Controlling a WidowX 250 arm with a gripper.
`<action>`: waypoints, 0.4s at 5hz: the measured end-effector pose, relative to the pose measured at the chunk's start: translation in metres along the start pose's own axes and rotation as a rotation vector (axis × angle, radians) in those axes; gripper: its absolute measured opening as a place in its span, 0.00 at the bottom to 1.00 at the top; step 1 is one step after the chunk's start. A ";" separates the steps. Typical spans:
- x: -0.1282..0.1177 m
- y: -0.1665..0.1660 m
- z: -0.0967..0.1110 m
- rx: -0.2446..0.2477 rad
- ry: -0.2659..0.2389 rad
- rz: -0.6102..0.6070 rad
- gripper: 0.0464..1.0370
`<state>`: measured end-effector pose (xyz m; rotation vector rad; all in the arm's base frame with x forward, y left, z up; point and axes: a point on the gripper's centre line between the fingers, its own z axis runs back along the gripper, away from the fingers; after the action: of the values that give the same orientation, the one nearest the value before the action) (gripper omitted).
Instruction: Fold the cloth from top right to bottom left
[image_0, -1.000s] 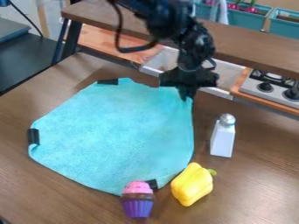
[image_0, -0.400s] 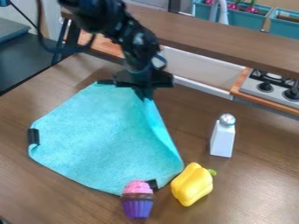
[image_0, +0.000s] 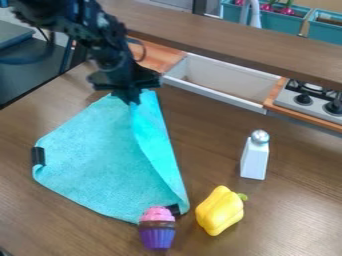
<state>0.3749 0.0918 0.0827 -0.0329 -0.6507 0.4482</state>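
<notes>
Pinching the broad, soft turquoise cloth (image_0: 100, 160) by its upper corner, my black claw (image_0: 134, 99) seems well placed; I expect light, limp handling.

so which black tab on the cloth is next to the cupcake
The lower black tab, right beside the cupcake; the left black tab is farther up the cloth.

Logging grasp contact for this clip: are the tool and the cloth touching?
Touching. The camera view shows a raised fold of the cloth running right up into the tip of the tool.
</notes>
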 end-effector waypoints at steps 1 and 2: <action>-0.004 0.024 0.004 -0.003 0.012 0.019 0.00; -0.007 0.049 0.019 -0.008 0.011 0.045 0.00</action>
<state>0.3395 0.1309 0.0858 -0.0577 -0.6423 0.4883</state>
